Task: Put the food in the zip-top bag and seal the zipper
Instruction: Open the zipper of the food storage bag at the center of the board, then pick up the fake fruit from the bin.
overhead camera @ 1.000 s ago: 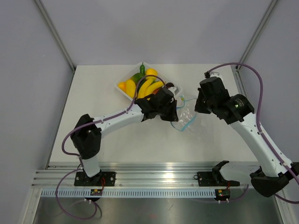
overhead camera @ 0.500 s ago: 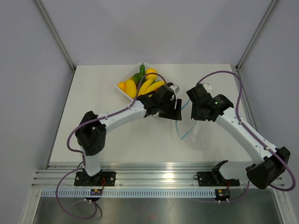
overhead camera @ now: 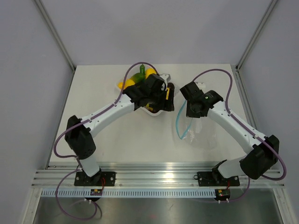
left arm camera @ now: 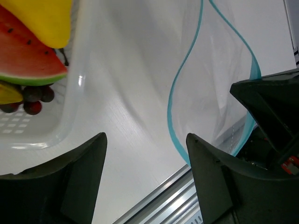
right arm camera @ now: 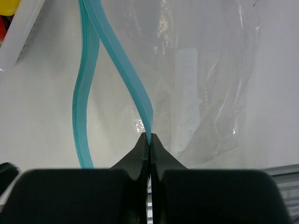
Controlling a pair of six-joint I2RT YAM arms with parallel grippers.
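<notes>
The food [overhead camera: 128, 83], yellow toy fruit beside a green piece, lies in the white tray [overhead camera: 156, 112]; up close a yellow piece [left arm camera: 44, 18] shows. My left gripper [overhead camera: 164, 99] hangs open over the tray's right end, its fingers [left arm camera: 70, 186] holding nothing. The clear zip-top bag [overhead camera: 194, 133] lies right of the tray with its mouth gaping. My right gripper [right arm camera: 149, 136] is shut on one lip of the light-blue zipper [right arm camera: 126, 60], holding it up; the other lip [left arm camera: 175, 93] curves away below.
A watermelon slice [left arm camera: 28, 56] and dark grapes [left arm camera: 28, 99] also sit in the tray. The tray's corner [right arm camera: 18, 37] lies close to the bag mouth. An aluminium rail [overhead camera: 154, 168] runs along the table's near edge. Grey walls close in the sides.
My left gripper has opened, let go of the bag's edge and moved back-left over the tray. My right gripper has moved down with the zipper lip, and the bag mouth now gapes wider.
</notes>
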